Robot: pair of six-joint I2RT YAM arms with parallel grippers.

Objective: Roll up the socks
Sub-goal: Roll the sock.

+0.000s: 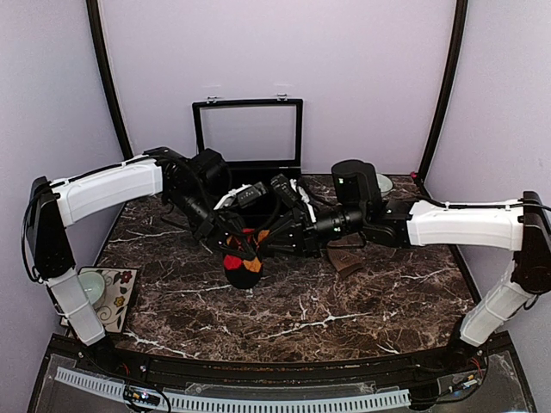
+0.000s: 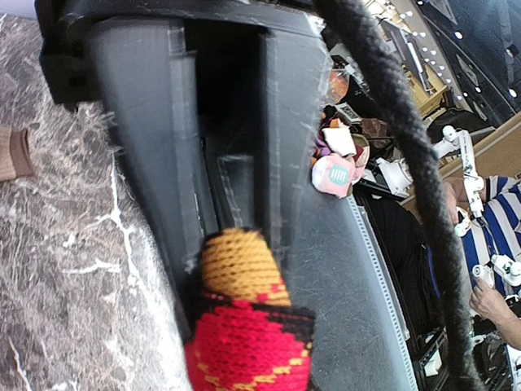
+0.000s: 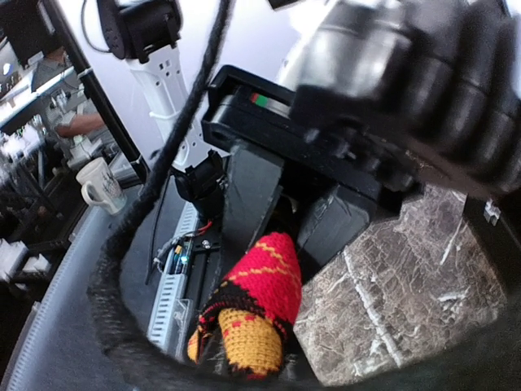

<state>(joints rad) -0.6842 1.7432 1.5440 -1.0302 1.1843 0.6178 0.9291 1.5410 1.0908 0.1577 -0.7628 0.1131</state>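
The argyle sock (image 1: 242, 267), black with red and yellow diamonds, is rolled into a bundle and hangs just above the marble table (image 1: 344, 318), between both grippers. My left gripper (image 1: 231, 248) is shut on the roll; in the left wrist view its grey fingers (image 3: 248, 195) are at the yellow part of the sock (image 3: 264, 285). My right gripper (image 1: 269, 243) faces it. Its grey fingers (image 2: 163, 163) stand slightly apart, with the roll's red part at the gap. A black cable runs past that gripper. The tan sock (image 1: 347, 261) lies on the table under the right arm.
An open black case (image 1: 248, 129) stands at the back centre. A white bowl (image 1: 384, 182) sits behind the right arm. A white mug (image 1: 92, 288) rests on a floral mat (image 1: 119, 301) at the table's front-left corner.
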